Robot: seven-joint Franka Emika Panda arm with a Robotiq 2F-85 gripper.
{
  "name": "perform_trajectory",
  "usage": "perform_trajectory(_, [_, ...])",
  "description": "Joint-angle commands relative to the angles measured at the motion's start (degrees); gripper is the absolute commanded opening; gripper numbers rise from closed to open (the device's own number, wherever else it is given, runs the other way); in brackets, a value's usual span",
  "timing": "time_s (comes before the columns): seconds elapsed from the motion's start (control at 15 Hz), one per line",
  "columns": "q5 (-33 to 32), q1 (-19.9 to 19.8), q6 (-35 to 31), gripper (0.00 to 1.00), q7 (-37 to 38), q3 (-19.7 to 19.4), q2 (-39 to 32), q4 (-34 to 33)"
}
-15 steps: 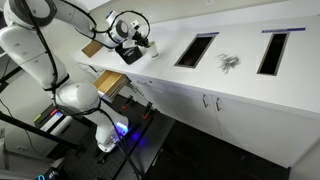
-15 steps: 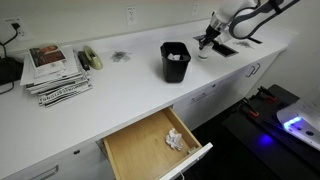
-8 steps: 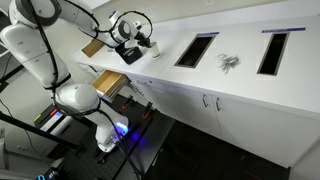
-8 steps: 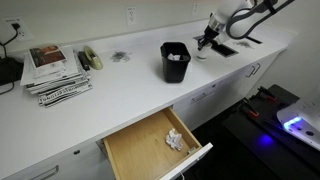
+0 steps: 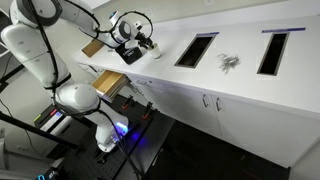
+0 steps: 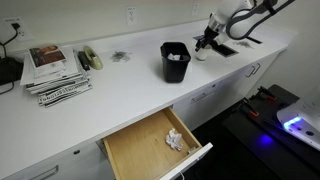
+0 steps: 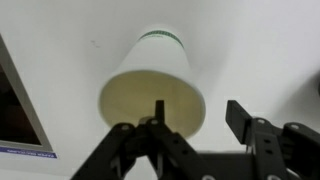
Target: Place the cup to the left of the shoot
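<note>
A white paper cup [image 7: 150, 85] with a green band stands upright on the white counter, its mouth facing the wrist camera. My gripper [image 7: 198, 115] hangs just above it, open. One finger [image 7: 158, 112] is over the cup's mouth and the other finger [image 7: 238, 115] is outside its right wall; I see no contact. In both exterior views the gripper [image 5: 146, 41] [image 6: 208, 39] is over the cup [image 5: 153, 45] [image 6: 201, 52]. The shoot, a dark rectangular opening [image 5: 196, 49] [image 6: 225, 48] in the counter, lies just beside the cup and shows at the wrist view's left edge [image 7: 15, 110].
A second opening [image 5: 272, 52] and a crumpled object [image 5: 229, 62] lie further along the counter. A black bin [image 6: 175, 61] stands near the cup. There are magazines [image 6: 55, 70], an open drawer [image 6: 155, 148] holding crumpled paper, and a wooden board [image 5: 93, 47].
The arm and the cup stay in the same place in both exterior views. The jaws have opened since the earlier pictures.
</note>
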State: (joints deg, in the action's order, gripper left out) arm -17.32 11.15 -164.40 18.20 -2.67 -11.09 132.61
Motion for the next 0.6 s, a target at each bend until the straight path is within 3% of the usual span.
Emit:
perform_trajectory(0.0, [-4.88, 1.90, 1.84, 0.98, 3.03, -1.36, 4.70, 2.03])
perform_trajectory(0.33, [-11.92, 3.00, 8.23, 1.00, 9.88, -0.96, 11.97, 4.18])
perform_trajectory(0.47, [-8.80, 2.97, 12.23, 1.00, 7.95, 0.42, 16.17, 6.27])
perform_trajectory(0.53, [-7.19, 0.22, 13.87, 1.00, 6.70, 3.66, 18.47, 7.29])
